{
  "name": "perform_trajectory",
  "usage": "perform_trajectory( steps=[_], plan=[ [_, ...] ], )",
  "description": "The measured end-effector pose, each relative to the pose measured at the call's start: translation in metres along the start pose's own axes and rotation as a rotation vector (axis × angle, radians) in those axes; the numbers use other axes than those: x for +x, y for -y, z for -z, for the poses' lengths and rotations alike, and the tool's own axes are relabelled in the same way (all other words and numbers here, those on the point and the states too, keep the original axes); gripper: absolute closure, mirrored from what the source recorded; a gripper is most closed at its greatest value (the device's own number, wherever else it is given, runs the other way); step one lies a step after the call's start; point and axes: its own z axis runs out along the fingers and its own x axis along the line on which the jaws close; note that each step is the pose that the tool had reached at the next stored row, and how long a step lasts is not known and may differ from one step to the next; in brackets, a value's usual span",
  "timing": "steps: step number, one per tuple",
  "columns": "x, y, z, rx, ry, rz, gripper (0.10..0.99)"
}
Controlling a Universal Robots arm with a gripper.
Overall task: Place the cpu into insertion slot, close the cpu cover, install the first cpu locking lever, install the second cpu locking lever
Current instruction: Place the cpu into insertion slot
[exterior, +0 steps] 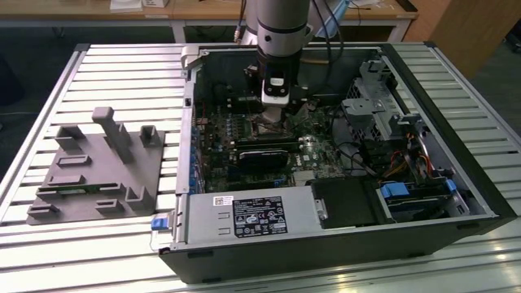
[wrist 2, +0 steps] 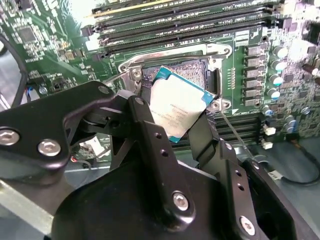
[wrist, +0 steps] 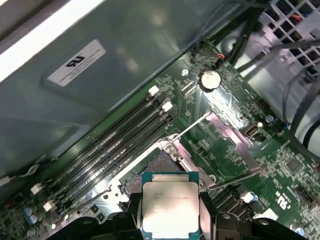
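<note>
**Figure: cpu held over the socket, in 3 views.** In the exterior view, the grey robot arm reached down into the open black computer case [exterior: 326,256], which lay on its side on a slatted aluminium table [exterior: 122,67]. The arm's black 2-fingered gripper [exterior: 275,119] hung low over the green motherboard [exterior: 213,145]. A grey moulded fixture [exterior: 97,171] sat on the table, well apart from the case, toward the exterior view's left.

In both wrist views the gripper [wrist 2: 175,117] [wrist: 170,215] was clenched on the cpu [wrist 2: 177,107] [wrist: 170,205], a small flat square chip with a pale silver-grey metal top and a teal rim. 1 finger pressed each of 2 opposite edges. The cpu was tilted, just above the dark square insertion slot [wrist 2: 192,72] [wrist: 160,162] and not seated in it. Whether its lowest corner touched the slot could not be told.

A thin silver-grey metal plate, probably the cpu cover [wrist: 232,142], stood swung away beside the slot. A thin wire locking lever [wrist: 192,126] was raised near it. 4 long black memory slots [wrist: 115,145] ran alongside the insertion slot.
</note>
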Motion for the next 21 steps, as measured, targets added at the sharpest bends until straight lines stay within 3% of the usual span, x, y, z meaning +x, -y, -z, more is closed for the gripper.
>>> perform_trajectory(
  steps=[7,21],
  plan=[
    [0.0000,0.0001,-0.0015,-0.001,0.0082,-0.092,0.545],
    [-0.0001,0.0004,-0.0039,-0.005,0.0304,-0.341,0.545]
  ],
)
